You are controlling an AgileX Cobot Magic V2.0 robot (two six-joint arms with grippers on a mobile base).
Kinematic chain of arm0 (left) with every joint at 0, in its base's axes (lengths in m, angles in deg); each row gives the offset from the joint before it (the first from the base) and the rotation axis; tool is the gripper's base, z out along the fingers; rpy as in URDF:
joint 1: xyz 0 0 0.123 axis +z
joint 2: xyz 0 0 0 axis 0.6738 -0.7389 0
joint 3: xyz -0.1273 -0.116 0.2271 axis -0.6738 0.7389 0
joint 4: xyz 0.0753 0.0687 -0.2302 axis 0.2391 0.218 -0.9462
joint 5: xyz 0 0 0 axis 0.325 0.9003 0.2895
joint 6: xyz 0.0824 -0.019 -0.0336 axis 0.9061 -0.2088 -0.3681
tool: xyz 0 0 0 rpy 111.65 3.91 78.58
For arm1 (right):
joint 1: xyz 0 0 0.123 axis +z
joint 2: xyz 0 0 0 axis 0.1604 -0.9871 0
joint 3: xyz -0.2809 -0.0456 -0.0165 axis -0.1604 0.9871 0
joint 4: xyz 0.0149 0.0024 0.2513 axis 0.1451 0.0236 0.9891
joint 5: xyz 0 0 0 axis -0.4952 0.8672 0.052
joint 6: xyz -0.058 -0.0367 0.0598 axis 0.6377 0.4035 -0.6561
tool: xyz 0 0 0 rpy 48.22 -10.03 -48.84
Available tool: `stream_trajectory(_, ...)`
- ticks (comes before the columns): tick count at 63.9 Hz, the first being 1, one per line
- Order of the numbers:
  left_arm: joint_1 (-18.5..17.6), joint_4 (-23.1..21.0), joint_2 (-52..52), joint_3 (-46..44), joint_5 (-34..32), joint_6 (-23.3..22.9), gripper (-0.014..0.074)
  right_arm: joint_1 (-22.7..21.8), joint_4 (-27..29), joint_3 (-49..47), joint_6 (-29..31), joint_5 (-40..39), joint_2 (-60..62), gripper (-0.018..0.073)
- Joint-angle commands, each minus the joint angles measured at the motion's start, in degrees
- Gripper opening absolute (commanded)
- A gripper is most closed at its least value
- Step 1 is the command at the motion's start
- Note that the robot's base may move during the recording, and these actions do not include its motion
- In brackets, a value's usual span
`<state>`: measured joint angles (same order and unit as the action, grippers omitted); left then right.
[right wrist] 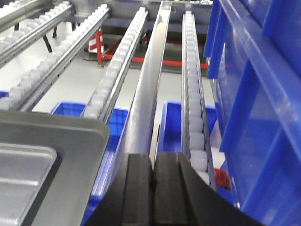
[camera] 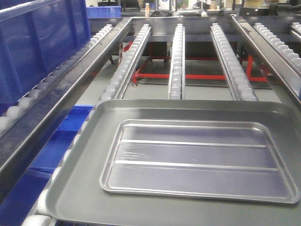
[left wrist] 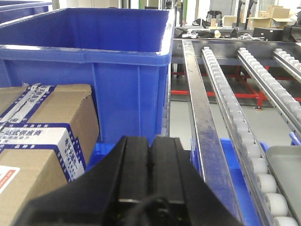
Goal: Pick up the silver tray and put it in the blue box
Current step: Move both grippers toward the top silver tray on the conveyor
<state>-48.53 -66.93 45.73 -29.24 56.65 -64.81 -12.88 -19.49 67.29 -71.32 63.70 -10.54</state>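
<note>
Steel-bright, the silver tray point(camera: 197, 162) lies flat inside the larger grey tray point(camera: 80, 188). Its long axis and two ridges run side to side across the roller conveyor point(camera: 176, 61). Left of the grey tray, and beyond it, stands the blue box point(camera: 37, 42). The right gripper point(right wrist: 153, 160), pads pressed together on nothing, hangs off the grey tray's right corner and looks the nearer. The left gripper point(left wrist: 150, 141), likewise closed and empty, sits off the grey tray's left side. Further left, a cardboard box point(left wrist: 42, 141) carries blue-and-white tape printed with Chinese characters, too skewed to read.
</note>
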Motion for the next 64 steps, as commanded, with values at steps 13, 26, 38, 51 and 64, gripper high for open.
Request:
stream_trajectory(13,0.1,-0.8,0.26,-7.11,-7.26,-0.01,-0.0095,-0.24,0.98,-3.82,-1.39,-15.72,1.06,0.0048)
stream_trajectory(26,0.1,-0.65,-8.13,-27.56,14.15,-0.01,-0.009,0.02,1.31,-20.52,-2.97,-1.12,-3.37,0.0048)
stream_trajectory(38,-2.0,-5.1,-21.3,-40.11,21.75,-0.01,0.0056,3.36,2.54,-33.0,-2.97,9.34,-12.61,0.0185)
stream_trajectory(51,-14.22,-8.53,-34.4,-46.24,26.41,1.53,0.0284,12.36,5.0,-39.63,-2.92,18.22,-22.9,0.0448)
stream_trajectory(64,-34.1,-8.26,-48.33,-50.2,27.03,1.89,0.0284,22.63,6.01,-39.89,-2.92,19.62,-33.95,0.0467)
